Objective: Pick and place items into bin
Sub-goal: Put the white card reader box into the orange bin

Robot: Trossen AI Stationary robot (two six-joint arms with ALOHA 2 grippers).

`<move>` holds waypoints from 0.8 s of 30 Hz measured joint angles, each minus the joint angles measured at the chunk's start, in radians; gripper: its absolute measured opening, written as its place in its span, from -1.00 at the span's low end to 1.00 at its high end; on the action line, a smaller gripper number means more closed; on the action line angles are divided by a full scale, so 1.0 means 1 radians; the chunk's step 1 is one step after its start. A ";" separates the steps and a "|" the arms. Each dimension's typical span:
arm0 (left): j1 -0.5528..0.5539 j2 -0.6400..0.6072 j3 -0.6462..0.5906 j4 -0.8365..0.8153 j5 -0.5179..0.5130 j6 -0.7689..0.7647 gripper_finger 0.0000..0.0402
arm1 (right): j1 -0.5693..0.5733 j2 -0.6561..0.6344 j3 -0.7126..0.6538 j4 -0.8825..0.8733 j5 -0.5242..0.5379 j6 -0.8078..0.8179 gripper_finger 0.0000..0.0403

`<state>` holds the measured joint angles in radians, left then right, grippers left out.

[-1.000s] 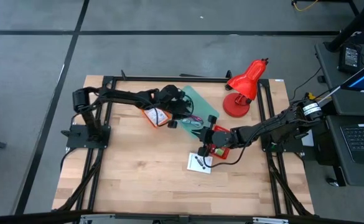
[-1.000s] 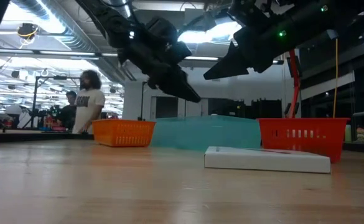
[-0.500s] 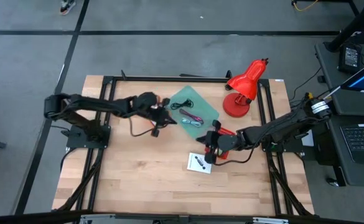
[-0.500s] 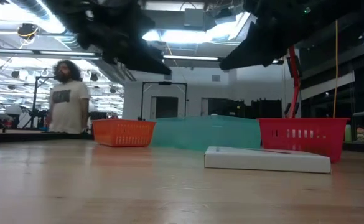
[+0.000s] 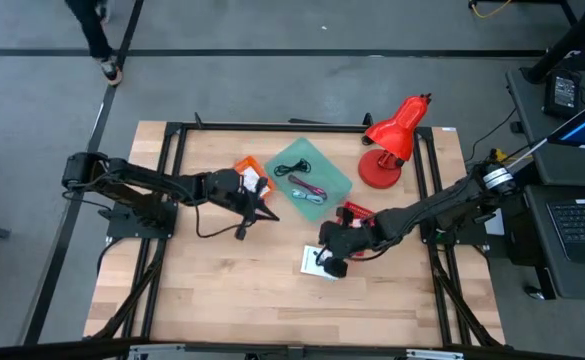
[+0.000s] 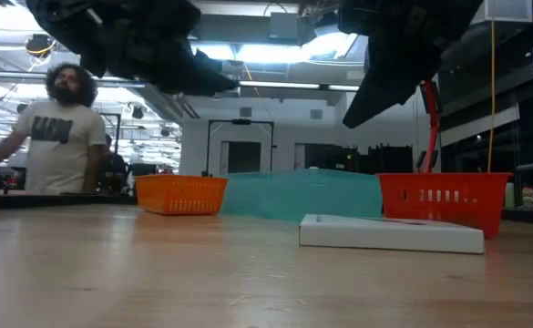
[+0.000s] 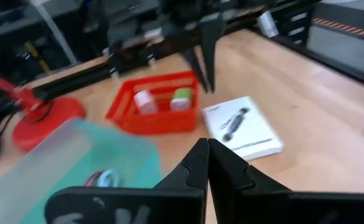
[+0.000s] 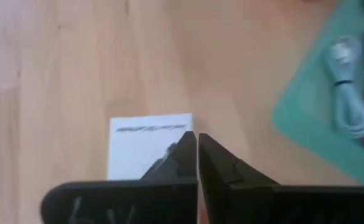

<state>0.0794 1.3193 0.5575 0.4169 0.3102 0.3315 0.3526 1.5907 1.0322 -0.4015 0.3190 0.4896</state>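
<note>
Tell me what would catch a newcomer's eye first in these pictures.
The red desk lamp at the table's far right corner stands out most, with the teal bin beside it near the far middle. Over the white booklet hangs the right gripper, fingers shut and empty, the red basket just behind it. The left gripper, also shut, hovers by the orange basket.
</note>
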 joint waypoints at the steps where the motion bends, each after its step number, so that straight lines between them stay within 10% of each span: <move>1: -0.014 0.000 0.000 0.004 0.001 0.001 -0.99 | 0.005 0.014 0.011 -0.001 -0.011 0.004 -1.00; 24: -0.272 0.000 0.000 0.004 -0.269 -0.062 -0.98 | 0.047 0.236 0.066 -0.087 -0.088 0.137 -1.00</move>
<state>-0.1926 1.3193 0.5575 0.4209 0.0416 0.2695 0.4000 1.8269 1.0985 -0.4882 0.2306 0.6270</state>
